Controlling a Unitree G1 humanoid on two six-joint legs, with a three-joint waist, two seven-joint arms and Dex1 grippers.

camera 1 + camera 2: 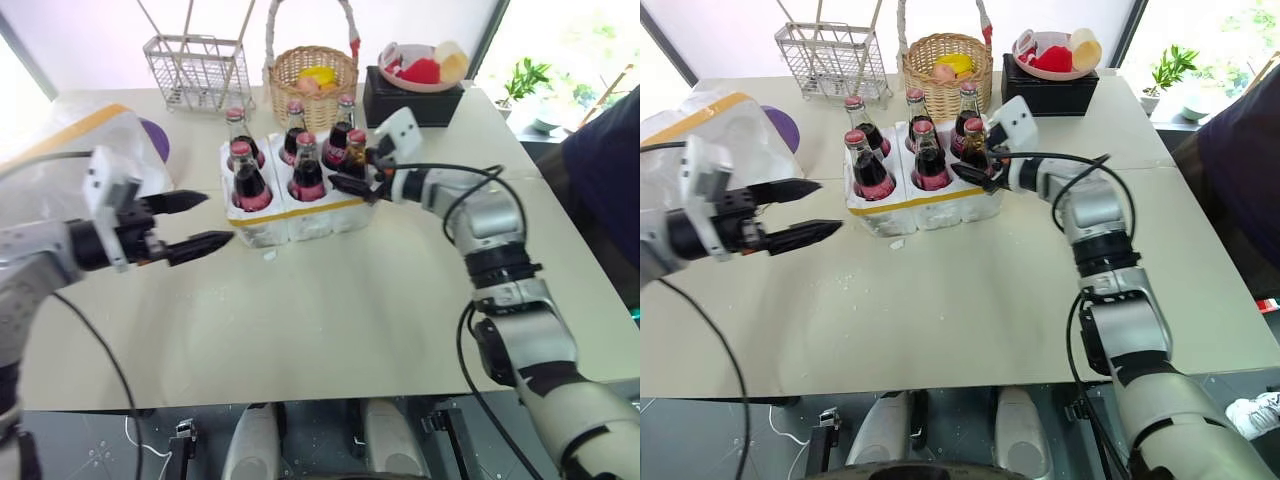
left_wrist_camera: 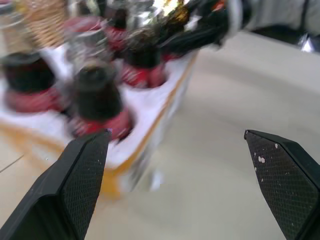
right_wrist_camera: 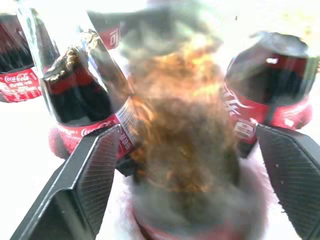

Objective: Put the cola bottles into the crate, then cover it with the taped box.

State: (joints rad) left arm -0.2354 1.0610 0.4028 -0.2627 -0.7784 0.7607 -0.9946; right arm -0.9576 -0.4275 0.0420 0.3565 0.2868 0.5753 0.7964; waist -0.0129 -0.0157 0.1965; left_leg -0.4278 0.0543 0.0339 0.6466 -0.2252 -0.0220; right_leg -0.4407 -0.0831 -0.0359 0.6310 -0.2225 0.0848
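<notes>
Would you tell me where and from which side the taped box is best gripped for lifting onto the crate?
The taped box sits at the table's left edge, nearest the open left gripper. Probably grip its near rim from that side; it looks too wide to span.

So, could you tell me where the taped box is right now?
In the head views the taped box sits at the table's far left, beside the crate and behind the left gripper.

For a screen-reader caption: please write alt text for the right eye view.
Six cola bottles stand in a white crate on the table, with the right gripper open around the front right one. The open left gripper hovers beside the crate, near the taped box.
</notes>
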